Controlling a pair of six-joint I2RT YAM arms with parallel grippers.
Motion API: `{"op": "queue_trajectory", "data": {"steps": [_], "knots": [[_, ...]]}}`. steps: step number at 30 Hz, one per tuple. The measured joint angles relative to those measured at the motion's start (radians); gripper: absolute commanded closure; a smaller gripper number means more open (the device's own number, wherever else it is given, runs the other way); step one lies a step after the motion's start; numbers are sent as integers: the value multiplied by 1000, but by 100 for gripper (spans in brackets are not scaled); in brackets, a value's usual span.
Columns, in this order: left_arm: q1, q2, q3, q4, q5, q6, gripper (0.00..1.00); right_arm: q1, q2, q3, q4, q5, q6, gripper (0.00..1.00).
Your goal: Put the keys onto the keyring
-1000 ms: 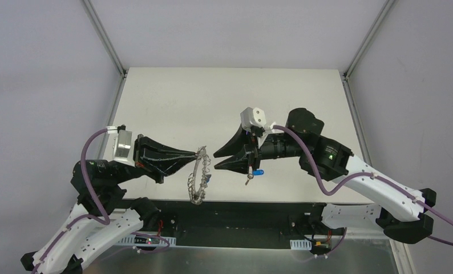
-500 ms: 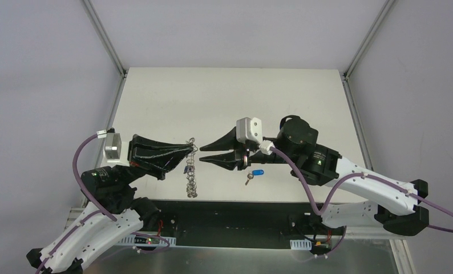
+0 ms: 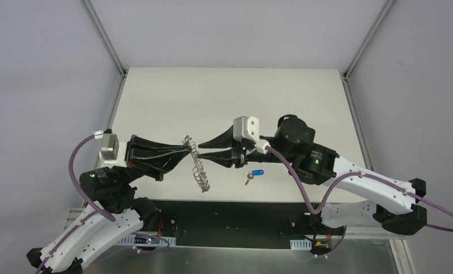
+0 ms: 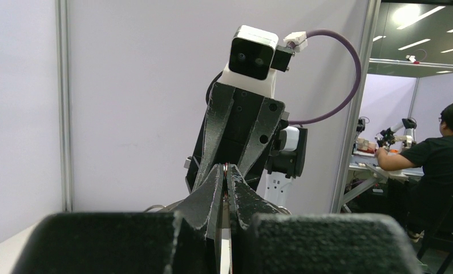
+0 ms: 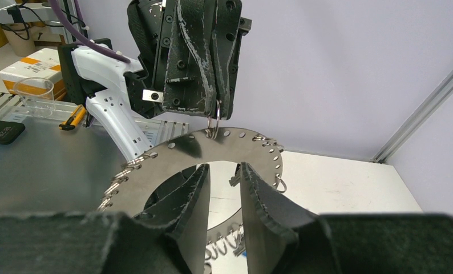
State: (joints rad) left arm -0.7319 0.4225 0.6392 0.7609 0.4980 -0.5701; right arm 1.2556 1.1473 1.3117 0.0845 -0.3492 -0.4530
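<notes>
Though pinched at one wire loop (image 5: 213,123) of keyring (image 3: 201,174) by closed left gripper (image 3: 187,148) above near edge's middle, could twist free if knocked by parted right gripper (image 3: 202,153); blue key (image 3: 257,172) idle alongside.

The left arm (image 3: 93,231) and right arm (image 3: 375,186) are built of white, hole-dotted links and black joints (image 3: 295,134). Purple cables (image 3: 74,165) are looped alongside. Black wedge-shaped fingers (image 3: 156,153) are fitted beside grey-white camera blocks (image 3: 246,128).
</notes>
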Motion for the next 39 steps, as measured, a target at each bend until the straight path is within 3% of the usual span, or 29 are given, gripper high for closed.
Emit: {"op": "queue_trajectory", "data": {"steps": [16, 36, 38, 39], "knots": [[0, 23, 0, -3, 53, -1, 100, 0, 14, 74, -40, -27, 8, 73], [0, 24, 0, -5, 71, 0, 100, 1, 55, 145, -143, -52, 27, 85], [0, 24, 0, -6, 71, 0, 100, 1, 57, 149, -150, -53, 29, 90], [0, 24, 0, -6, 71, 0, 100, 1, 58, 151, -153, -53, 30, 99]]}}
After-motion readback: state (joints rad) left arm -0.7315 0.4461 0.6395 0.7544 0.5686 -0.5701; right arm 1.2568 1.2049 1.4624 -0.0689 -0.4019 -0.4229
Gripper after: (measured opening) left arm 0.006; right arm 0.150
